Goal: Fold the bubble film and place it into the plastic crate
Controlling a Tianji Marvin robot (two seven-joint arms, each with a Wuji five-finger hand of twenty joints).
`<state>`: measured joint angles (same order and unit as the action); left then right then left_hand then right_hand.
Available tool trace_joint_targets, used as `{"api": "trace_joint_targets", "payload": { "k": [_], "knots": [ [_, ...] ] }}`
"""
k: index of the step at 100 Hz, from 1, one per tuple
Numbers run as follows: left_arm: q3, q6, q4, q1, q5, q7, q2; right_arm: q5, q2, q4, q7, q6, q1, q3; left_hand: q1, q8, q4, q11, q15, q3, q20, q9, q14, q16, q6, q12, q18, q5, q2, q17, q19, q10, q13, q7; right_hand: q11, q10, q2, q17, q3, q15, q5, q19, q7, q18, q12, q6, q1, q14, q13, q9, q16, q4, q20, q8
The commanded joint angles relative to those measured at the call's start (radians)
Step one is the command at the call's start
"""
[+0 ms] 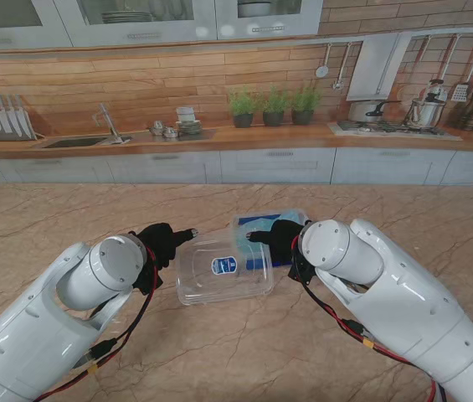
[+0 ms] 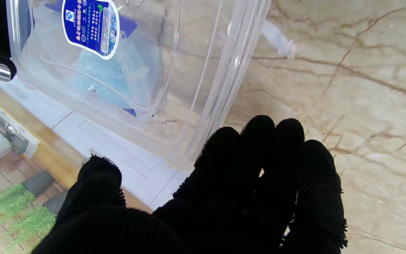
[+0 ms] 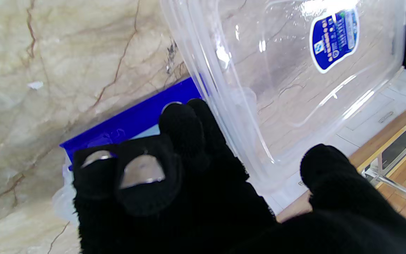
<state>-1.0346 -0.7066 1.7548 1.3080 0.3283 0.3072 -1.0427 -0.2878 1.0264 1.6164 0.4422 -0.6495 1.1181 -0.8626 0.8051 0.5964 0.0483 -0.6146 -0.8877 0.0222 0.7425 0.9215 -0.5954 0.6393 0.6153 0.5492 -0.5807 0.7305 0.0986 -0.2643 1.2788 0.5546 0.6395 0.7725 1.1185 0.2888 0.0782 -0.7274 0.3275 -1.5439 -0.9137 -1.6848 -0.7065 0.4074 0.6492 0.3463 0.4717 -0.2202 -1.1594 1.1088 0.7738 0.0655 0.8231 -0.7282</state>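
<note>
Clear plastic crate (image 1: 223,270) was held above mid-table. Bubble film (image 1: 263,237) lay on blue lid (image 3: 132,120), below crate's far-right corner. Right hand (image 1: 281,239) held crate's right side; left hand (image 1: 160,244) held its left. Advised: steady crate, crease firmly.

Clear plastic crate (image 1: 223,270) is held above mid-table with the left hand (image 1: 160,244) at its 9 o'clock, right hand (image 1: 282,240) at 2 o'clock over the bluish bubble film (image 1: 257,228).

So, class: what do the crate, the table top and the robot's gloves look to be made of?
Crate: clear glossy plastic; the table shows through it and its walls glint.
Table top: polished marble or an imitation; beige with brown veins.
Gloves, on the left hand and right hand: black knitted fabric, fuzzy.
</note>
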Motion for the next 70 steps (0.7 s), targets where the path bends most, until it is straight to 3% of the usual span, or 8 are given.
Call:
{"api": "trace_joint_targets", "payload": {
  "k": [1,43,70],
  "knots": [
    [0.028,0.024,0.023,-0.027,-0.017,0.02,-0.039,0.024,0.04,0.026,0.014,0.022,-0.028,0.01,0.015,0.009,-0.013,0.029,-0.015,0.01,0.009,0.011,-0.002,0.003,-0.286,-0.004,0.045,0.039,0.026,-0.003,0.011,-0.141,0.02,0.069,0.062,0.157,-0.013,-0.021,0.002,-0.036,0.003,-0.114,0.099,-0.136,-0.001,-0.124,-0.014,0.013,-0.079,0.019,-0.005,-0.026,0.001,-0.012],
    [0.134,0.011,-0.126,-0.232,-0.136,0.036,-0.069,0.053,0.049,-0.081,0.031,0.0,-0.133,0.033,0.015,0.008,-0.013,0.031,-0.013,0.01,0.009,0.009,-0.002,0.002,-0.285,-0.004,0.044,0.037,0.027,-0.001,0.01,-0.14,0.017,0.065,0.061,0.157,-0.015,-0.021,-0.001,-0.036,-0.003,-0.113,0.101,-0.136,-0.001,-0.128,-0.011,0.009,-0.078,0.019,-0.004,-0.027,0.002,-0.02],
    [0.218,0.021,-0.242,-0.356,-0.226,0.032,-0.106,0.026,0.043,-0.111,0.037,-0.012,-0.141,0.008,0.017,0.009,-0.013,0.032,-0.012,0.01,0.008,0.007,-0.003,0.002,-0.285,-0.004,0.045,0.036,0.025,0.001,0.009,-0.138,0.015,0.064,0.061,0.157,-0.016,-0.019,-0.003,-0.036,-0.003,-0.112,0.103,-0.135,-0.001,-0.129,-0.009,0.009,-0.078,0.019,-0.003,-0.026,0.003,-0.024]
  ]
}}
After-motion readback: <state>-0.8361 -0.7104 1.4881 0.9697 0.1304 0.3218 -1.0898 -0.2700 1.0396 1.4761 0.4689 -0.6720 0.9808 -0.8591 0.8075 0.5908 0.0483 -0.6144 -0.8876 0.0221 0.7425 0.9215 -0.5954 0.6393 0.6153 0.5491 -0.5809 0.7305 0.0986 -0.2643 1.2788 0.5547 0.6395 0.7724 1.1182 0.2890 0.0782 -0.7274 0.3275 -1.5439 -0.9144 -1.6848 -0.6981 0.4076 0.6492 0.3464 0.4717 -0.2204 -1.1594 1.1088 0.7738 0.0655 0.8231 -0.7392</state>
